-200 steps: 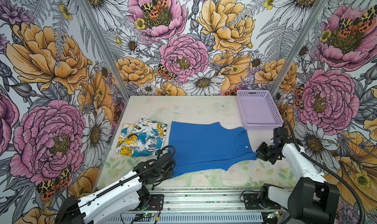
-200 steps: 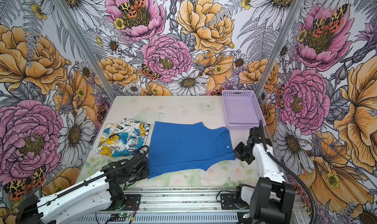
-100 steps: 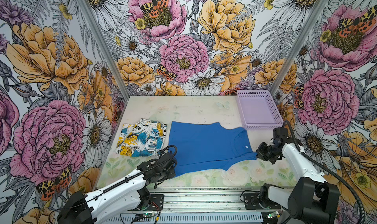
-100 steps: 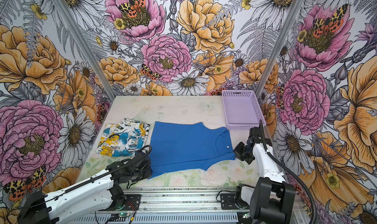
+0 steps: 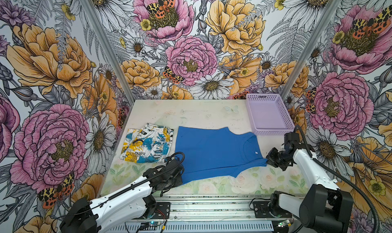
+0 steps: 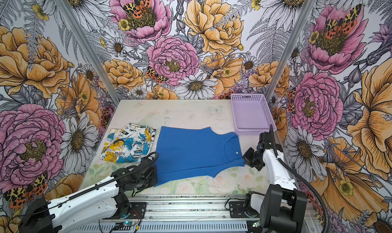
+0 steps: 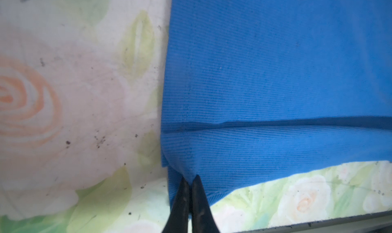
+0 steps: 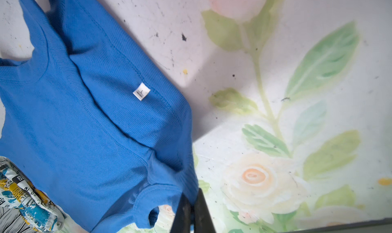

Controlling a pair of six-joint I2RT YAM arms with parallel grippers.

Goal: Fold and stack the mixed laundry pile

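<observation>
Blue T-shirt | left end effector newly clamped on hem corner

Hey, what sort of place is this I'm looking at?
Probably a robot training booth: two white arms on a metal rail, flower-print walls closing in a small table, a blue T-shirt spread for folding.

Three enclosure walls carry large floral wallpaper, joined by metal corner posts. The table surface is pale, rose-printed and speckled. Lighting is even.
</observation>
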